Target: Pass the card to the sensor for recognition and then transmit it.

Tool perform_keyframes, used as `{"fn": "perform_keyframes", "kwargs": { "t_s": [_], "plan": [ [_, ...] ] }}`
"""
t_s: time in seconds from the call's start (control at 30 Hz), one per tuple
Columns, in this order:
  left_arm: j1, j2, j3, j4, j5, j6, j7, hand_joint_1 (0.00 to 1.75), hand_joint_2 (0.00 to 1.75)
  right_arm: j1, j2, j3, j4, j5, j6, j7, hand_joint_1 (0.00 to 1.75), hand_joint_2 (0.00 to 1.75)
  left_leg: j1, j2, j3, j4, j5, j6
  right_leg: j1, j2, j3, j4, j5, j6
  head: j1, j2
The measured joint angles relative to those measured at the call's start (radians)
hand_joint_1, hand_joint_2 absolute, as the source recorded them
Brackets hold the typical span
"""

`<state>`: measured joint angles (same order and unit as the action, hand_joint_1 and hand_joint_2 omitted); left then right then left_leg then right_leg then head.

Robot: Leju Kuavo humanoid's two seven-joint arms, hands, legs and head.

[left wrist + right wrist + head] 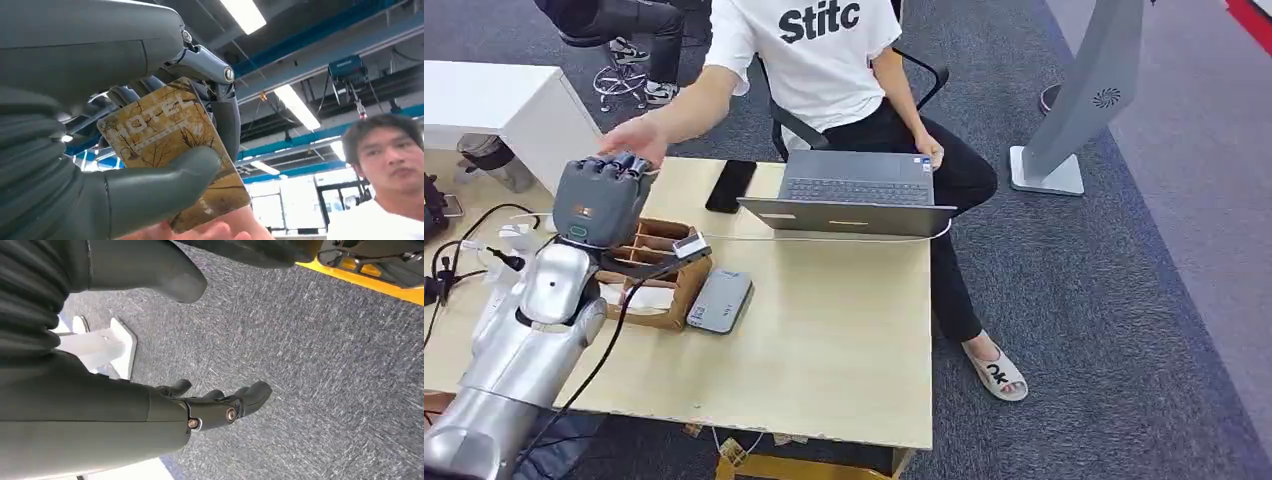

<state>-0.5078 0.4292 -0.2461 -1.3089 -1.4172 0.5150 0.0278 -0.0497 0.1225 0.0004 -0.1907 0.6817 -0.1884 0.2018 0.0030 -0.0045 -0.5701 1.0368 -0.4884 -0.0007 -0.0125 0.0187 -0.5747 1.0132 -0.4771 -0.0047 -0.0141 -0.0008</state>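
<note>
Sensor on table, right of box, before laptop

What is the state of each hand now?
Left hand: holding the card, above a person's open hand.
Right hand: open, empty.

Room setting. A light wooden table stands on grey carpet; a white cabinet sits at far left and a grey stand on a white base at right. Overhead, long strip lights hang between blue beams, possibly steel.
</note>
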Motion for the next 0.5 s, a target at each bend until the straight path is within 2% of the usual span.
{"fn": "perform_keyframes", "kwargs": {
  "t_s": [0.17, 0.43, 0.47, 0.5],
  "plan": [
    [0.001, -0.005, 0.000, -0.022, -0.005, 0.021, 0.000, 1.75, 1.75, -0.003, 0.000, 0.005, 0.000, 0.063, 0.003, 0.015, 0.00, 1.75, 0.000, 0.000, 0.000, 0.000, 0.000, 0.000, 0.000, 0.000, 0.000, 0.000, 0.000, 0.000, 0.000, 0.000],
    [0.003, -0.025, 0.000, -0.028, -0.004, 0.048, 0.000, 1.75, 1.75, -0.004, 0.002, 0.005, 0.000, 0.065, 0.003, 0.013, 0.00, 1.75, 0.000, 0.000, 0.000, 0.000, 0.000, 0.000, 0.000, 0.000, 0.000, 0.000, 0.000, 0.000, 0.000, 0.000],
    [0.004, -0.027, 0.000, -0.029, -0.004, 0.048, 0.000, 0.00, 1.75, -0.005, 0.002, 0.005, 0.000, 0.065, 0.003, 0.013, 0.00, 1.75, 0.000, 0.000, 0.000, 0.000, 0.000, 0.000, 0.000, 0.000, 0.000, 0.000, 0.000, 0.000, 0.000, 0.000],
    [0.004, -0.029, 0.000, -0.029, -0.005, 0.048, 0.000, 0.00, 1.75, -0.005, 0.002, 0.005, 0.000, 0.065, 0.003, 0.013, 0.00, 1.75, 0.000, 0.000, 0.000, 0.000, 0.000, 0.000, 0.000, 0.000, 0.000, 0.000, 0.000, 0.000, 0.000, 0.000]
  ]
}}
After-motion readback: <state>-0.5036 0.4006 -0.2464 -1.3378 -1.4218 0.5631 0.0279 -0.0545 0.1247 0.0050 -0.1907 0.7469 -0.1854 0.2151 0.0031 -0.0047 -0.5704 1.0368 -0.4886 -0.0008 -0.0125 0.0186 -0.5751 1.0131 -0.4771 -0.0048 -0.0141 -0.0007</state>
